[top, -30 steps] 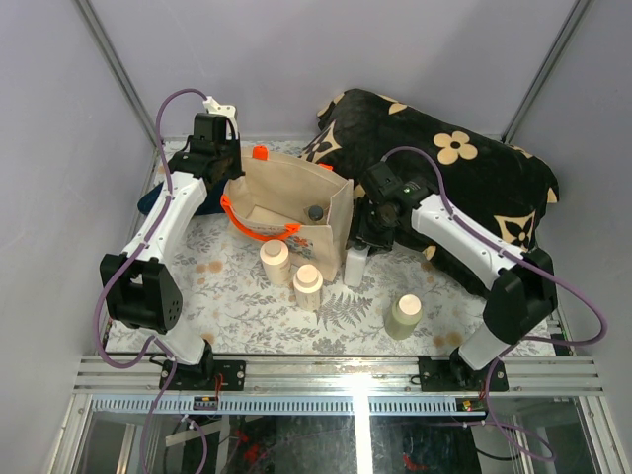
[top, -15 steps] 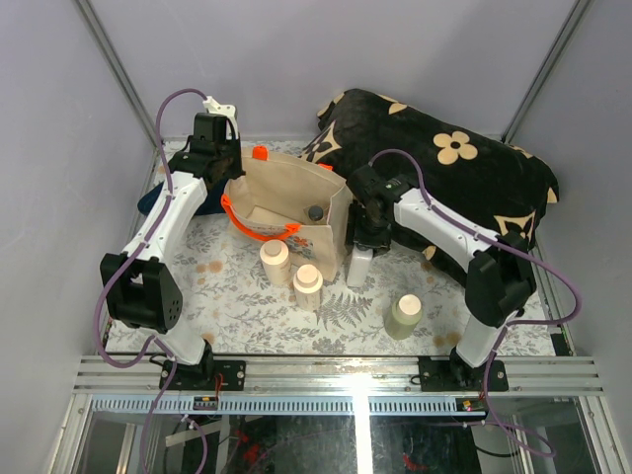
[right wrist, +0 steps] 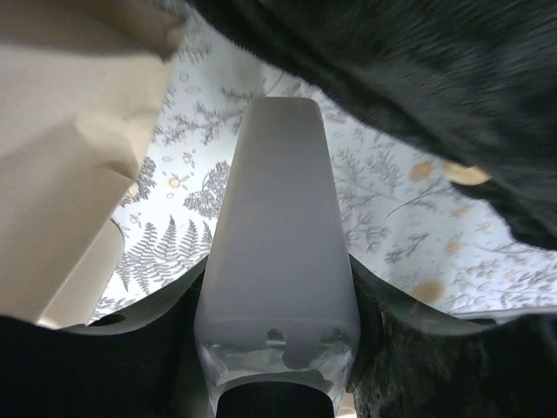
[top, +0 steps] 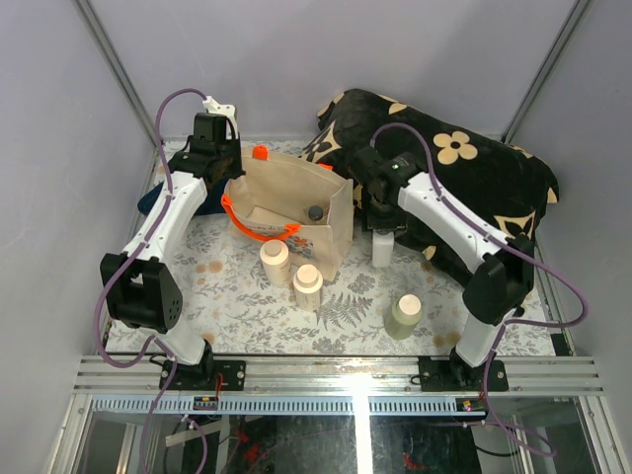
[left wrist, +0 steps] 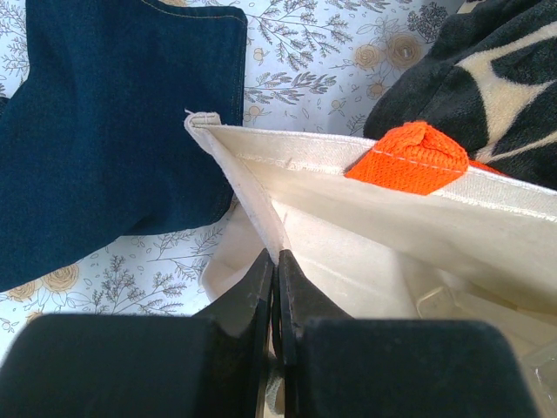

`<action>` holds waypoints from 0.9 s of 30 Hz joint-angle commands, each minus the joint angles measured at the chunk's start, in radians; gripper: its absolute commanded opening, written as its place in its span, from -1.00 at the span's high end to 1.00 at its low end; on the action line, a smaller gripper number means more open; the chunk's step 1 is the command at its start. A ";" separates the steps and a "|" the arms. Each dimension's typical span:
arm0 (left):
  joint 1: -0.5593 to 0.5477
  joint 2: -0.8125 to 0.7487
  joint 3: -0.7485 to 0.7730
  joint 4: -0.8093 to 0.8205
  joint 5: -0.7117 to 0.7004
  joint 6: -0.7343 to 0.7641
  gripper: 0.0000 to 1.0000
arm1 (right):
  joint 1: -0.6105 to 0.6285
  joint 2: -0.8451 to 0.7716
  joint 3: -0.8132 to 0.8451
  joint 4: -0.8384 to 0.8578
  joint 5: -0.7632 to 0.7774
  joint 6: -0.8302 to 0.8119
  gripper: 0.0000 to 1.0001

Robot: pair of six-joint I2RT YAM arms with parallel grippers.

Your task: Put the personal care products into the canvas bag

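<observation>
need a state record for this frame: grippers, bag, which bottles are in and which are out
left gripper: shut on the canvas bag rim, at its far left corner
right gripper: shut on white bottle, just right of the bag
bag: upright, mouth open
in bag: one dark-capped bottle
outside bag: two tan-capped bottles in front of the bag; greenish cylinder near right
other: flowered cushion behind right; denim cloth by bag's far left
</observation>
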 commanded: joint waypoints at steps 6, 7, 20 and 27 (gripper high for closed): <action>-0.001 0.013 -0.010 0.041 -0.001 0.009 1.00 | 0.002 -0.196 0.334 0.077 0.219 -0.191 1.00; -0.001 0.011 -0.011 0.041 -0.001 0.010 1.00 | 0.002 -0.210 0.354 0.122 0.215 -0.218 1.00; -0.001 0.003 -0.025 0.048 -0.001 0.007 1.00 | 0.005 -0.196 0.477 0.543 -0.162 -0.449 1.00; 0.000 -0.011 -0.054 0.061 0.004 -0.002 1.00 | 0.093 -0.068 0.543 0.597 -0.304 -0.437 1.00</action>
